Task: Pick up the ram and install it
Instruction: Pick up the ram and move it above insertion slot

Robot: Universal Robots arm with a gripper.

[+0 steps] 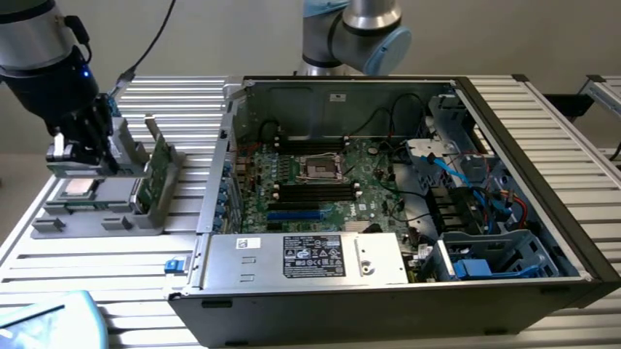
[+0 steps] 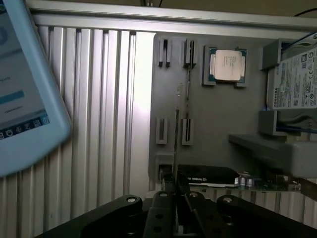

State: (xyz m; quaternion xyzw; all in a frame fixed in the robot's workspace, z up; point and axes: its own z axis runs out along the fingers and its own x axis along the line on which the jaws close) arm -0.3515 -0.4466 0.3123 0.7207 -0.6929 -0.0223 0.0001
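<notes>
Lifted on edge above the grey holder (image 2: 218,114), the ram (image 2: 177,124) shows me its thin top edge, which runs straight into my fingers (image 2: 190,198). They sit drawn together, gripping it. A processor (image 2: 227,64) lies nearby in the holder, which rests on the slatted desk (image 2: 99,124).

A long, thin dark-green circuit-board stick (image 1: 155,178) stands on its long edge, upright rather than flat, held in the slotted posts of a grey plastic holder (image 1: 87,218) at the exterior view's left of the open computer case (image 1: 321,102). In the wrist view the stick (image 2: 177,124) appears edge-on, a fine dark line between paired slots.
</notes>
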